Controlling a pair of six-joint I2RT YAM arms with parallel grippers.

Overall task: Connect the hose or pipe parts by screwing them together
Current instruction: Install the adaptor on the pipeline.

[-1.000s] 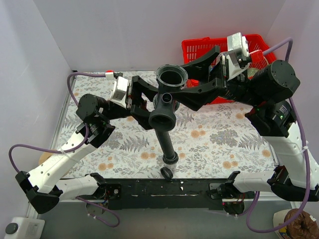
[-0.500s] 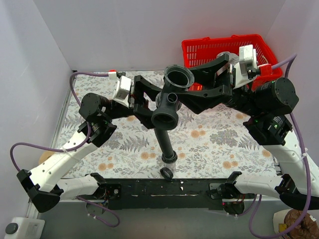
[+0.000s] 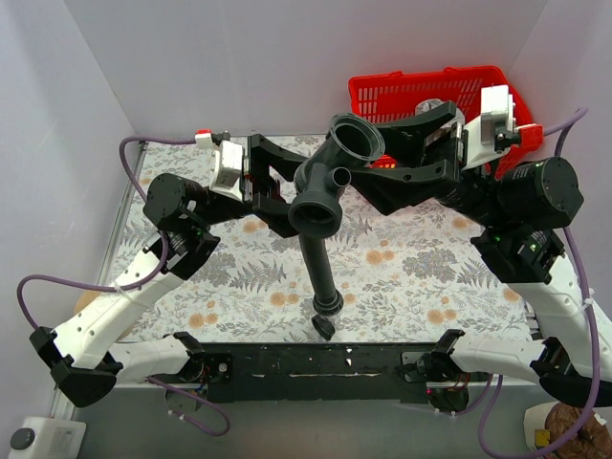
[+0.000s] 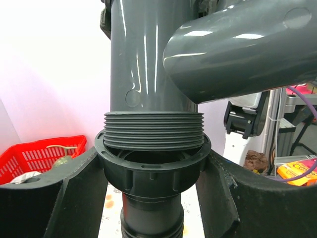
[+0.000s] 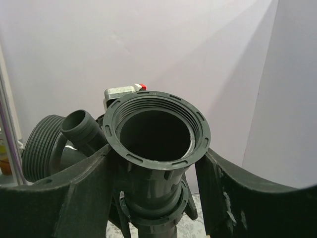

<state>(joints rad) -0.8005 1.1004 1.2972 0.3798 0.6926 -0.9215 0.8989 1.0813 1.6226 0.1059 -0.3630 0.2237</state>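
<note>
Top external view: T-fitting point(image 3: 330, 177) is held aloft over the middle of the table point(image 3: 430, 273), between both arms.
Left gripper point(image 3: 302, 203): clamped fairly wide from the left on the top of the hose point(image 3: 320, 268), which hangs down toward the near edge.
Right gripper point(image 3: 363, 164): clamped from the right on the fitting's far, upper end.
Basket point(image 3: 402, 91): red, at the far right.
Left wrist view: collar nut point(image 4: 151, 171) is pinched between the two left fingers point(image 4: 59, 198). The grey threaded end point(image 4: 152, 130) enters it from above, and several threads are exposed.
Right wrist view: ring opening point(image 5: 156, 131) is seen just above the right fingers point(image 5: 64, 198), which press on the neck below it. A side spout point(image 5: 81, 130) is at left.
</note>
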